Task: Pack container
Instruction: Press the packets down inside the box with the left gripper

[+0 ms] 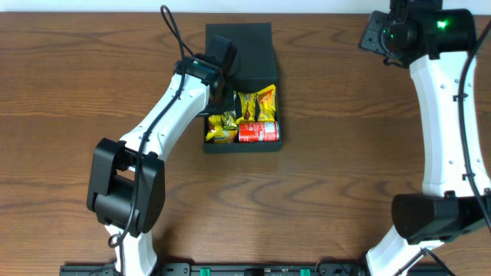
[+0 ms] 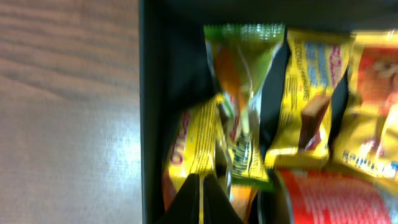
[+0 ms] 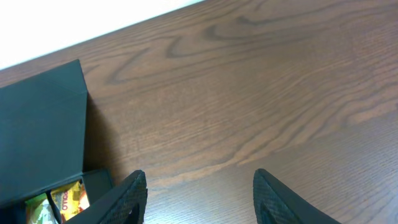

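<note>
The matte black square rigid container point(image 1: 215, 147) sits on the brown wood-grain table point(image 1: 345, 192), midway between the table's left and right sides and towards its far edge. Its mouth faces up. Its flat black hinged lid point(image 1: 239, 42) is folded open on the far side, so box and lid together form a long shape running from the robot's side towards the far edge.

Inside, several yellow foil snack packets point(image 1: 253, 103) lie crowded together. A red cylindrical can point(image 1: 258, 132) lies on its side along the near wall, its length running left to right. The left wrist view also shows a green-and-yellow packet point(image 2: 244, 93) standing among the others, just inside the container's left wall.

The left gripper point(image 2: 200, 196) hangs over the left part of the container, above the packets. Its two dark fingers are pressed together with nothing between them.

The right gripper point(image 3: 199, 199) is well apart from the container, over bare table near the far right. Its jaws are spread and grasp nothing.
</note>
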`<state>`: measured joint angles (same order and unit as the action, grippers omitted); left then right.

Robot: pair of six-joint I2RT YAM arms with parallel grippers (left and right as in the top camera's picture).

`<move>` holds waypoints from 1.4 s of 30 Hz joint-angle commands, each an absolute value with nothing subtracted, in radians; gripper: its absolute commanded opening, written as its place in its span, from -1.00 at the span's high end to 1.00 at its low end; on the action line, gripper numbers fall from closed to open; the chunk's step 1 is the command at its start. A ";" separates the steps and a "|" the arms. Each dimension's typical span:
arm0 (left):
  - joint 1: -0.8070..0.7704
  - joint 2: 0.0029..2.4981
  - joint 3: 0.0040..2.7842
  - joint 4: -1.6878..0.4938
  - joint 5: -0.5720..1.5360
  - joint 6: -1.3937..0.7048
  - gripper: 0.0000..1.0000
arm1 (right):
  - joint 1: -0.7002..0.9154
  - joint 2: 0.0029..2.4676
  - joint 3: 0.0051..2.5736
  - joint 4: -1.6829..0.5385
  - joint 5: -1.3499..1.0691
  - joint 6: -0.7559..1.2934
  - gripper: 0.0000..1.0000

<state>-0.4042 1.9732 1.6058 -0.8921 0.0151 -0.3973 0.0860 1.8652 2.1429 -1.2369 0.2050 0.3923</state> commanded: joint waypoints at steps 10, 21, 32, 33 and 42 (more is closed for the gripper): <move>-0.407 1.960 1.895 -1.177 0.100 -0.223 0.89 | 0.075 1.865 2.140 -1.235 0.212 0.376 -0.11; -0.483 1.975 1.847 -1.263 0.081 -0.191 0.88 | 0.075 1.865 2.140 -1.235 0.212 0.376 -0.11; -0.491 1.975 1.628 -1.155 0.032 -0.274 0.88 | 0.004 1.865 2.140 -1.250 0.153 0.361 -0.10; -0.491 1.975 1.620 -1.154 0.021 -0.284 0.88 | -0.007 1.865 2.140 -1.250 0.141 0.361 -0.10; -0.487 1.974 1.542 -1.091 -0.039 -0.284 0.88 | -0.028 1.865 2.140 -1.256 0.123 0.357 -0.10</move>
